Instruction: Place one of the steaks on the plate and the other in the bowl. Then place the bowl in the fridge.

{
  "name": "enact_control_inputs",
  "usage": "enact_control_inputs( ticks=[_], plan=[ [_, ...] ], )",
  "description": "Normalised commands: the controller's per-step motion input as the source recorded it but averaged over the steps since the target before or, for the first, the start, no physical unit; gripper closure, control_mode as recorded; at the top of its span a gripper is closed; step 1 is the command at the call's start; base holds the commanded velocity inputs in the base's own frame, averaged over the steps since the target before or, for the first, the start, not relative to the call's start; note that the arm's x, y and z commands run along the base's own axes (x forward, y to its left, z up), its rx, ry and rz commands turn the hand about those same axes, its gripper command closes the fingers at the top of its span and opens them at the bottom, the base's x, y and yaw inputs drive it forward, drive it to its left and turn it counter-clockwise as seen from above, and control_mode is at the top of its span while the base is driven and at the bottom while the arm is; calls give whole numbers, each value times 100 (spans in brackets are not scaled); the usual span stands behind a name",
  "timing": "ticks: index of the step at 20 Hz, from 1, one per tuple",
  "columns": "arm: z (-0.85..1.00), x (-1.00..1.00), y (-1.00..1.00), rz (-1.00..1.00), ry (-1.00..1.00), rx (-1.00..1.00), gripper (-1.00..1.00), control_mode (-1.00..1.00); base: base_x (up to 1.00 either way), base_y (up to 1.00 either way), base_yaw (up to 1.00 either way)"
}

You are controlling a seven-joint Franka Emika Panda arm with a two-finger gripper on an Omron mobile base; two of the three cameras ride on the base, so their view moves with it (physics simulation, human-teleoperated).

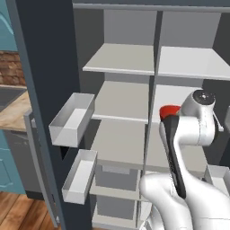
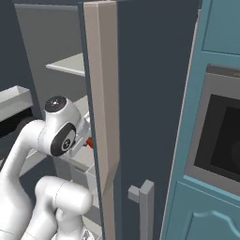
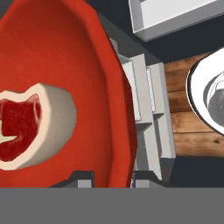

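The red bowl [image 3: 65, 52] fills the left of the hand view, tilted, with one steak [image 3: 26, 127] lying in it, pink-red with a pale rim. My gripper [image 3: 113, 181] is shut on the bowl's rim, one fingertip on each side of the wall. In the left base view a slice of the bowl [image 1: 170, 110] shows behind my wrist, level with the middle shelves of the open fridge [image 1: 121, 101]. A red sliver of the bowl [image 2: 89, 142] also shows beside my wrist in the right base view. The plate is out of view.
Pale grey shelves [image 1: 119, 58] and door bins [image 1: 72, 119] line the fridge. Lower drawers [image 3: 148, 109] and wooden floor [image 3: 192, 105] lie below the bowl. The fridge's right door [image 2: 101, 117] stands close beside the arm, with a teal cabinet and oven [image 2: 220, 136] beyond.
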Motion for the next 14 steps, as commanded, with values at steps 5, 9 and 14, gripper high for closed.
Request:
enact_control_inputs(
  ticks=[5, 9, 14],
  plan=[
    [0, 52, -20, 0, 1, -1, 100, -100, 0, 0, 0],
    [0, 47, -14, 0, 1, -4, 100, -100, 0, 0, 0],
    [0, 42, -17, 0, 1, -6, 100, -100, 0, 0, 0]
  ],
)
